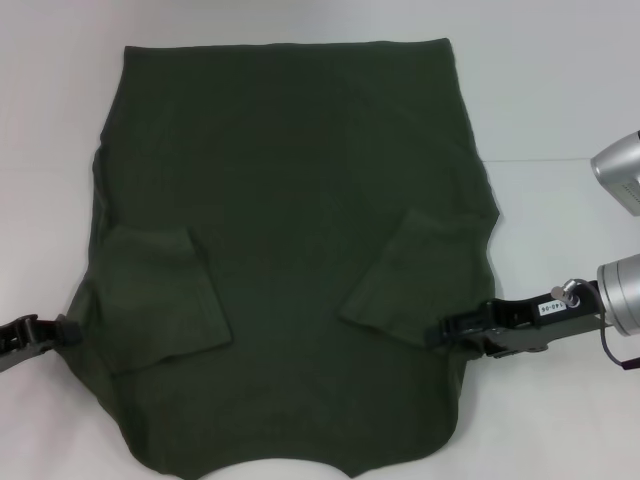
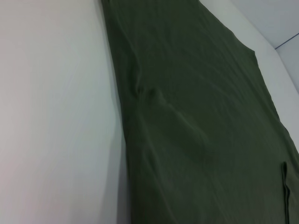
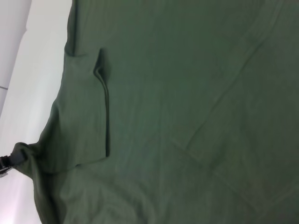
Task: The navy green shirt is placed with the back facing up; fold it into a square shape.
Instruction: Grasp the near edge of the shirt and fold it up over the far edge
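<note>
Two low grippers, left [image 1: 62, 332] and right [image 1: 448, 330], fingers pinching navy green shirt [image 1: 290, 200] edges.

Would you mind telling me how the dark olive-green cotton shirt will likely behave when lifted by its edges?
The dark olive-green cotton shirt is probably floppy: its folded-in sleeves lie flat. It would likely sag between the left gripper and right gripper.
</note>
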Tool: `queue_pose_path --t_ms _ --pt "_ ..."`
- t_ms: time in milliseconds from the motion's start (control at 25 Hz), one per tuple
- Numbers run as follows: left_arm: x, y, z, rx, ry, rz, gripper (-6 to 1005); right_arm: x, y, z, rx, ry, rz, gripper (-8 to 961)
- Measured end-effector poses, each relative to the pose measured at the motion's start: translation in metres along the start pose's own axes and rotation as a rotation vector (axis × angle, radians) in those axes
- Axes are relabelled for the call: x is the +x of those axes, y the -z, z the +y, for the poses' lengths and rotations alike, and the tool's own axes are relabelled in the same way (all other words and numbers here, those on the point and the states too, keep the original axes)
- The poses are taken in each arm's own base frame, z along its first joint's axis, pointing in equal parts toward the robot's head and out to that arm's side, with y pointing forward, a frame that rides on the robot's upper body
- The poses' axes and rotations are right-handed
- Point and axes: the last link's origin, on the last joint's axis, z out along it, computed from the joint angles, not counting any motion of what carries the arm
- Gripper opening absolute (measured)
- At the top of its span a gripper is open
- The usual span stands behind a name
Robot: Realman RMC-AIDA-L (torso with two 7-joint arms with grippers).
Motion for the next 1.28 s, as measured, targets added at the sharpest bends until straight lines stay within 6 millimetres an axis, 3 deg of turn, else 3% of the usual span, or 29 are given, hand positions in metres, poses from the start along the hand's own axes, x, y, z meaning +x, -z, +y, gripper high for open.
queue_pose_path --t_ms 320,520,760,1200,1280 --pt "0.0 0.0 0.0 0.003 0.005 0.002 19 -0.003 0.004 -0.002 0.011 -0.009 -0.013 678" --pt "0.0 0.0 0.0 0.003 0.008 0.003 19 -0.003 0.006 -0.004 0.015 -0.014 -0.014 432" --pt "0.0 0.0 0.0 0.003 0.008 0.003 20 -0.001 0.007 -0.006 0.016 -0.021 -0.013 317" --pt "0.001 -0.001 0.0 -0.003 0.0 0.006 20 0.003 0.011 -0.015 0.059 0.042 0.003 327" --pt "0.001 -0.001 0.0 -0.003 0.0 0.006 20 0.004 0.011 -0.017 0.068 0.05 0.009 210"
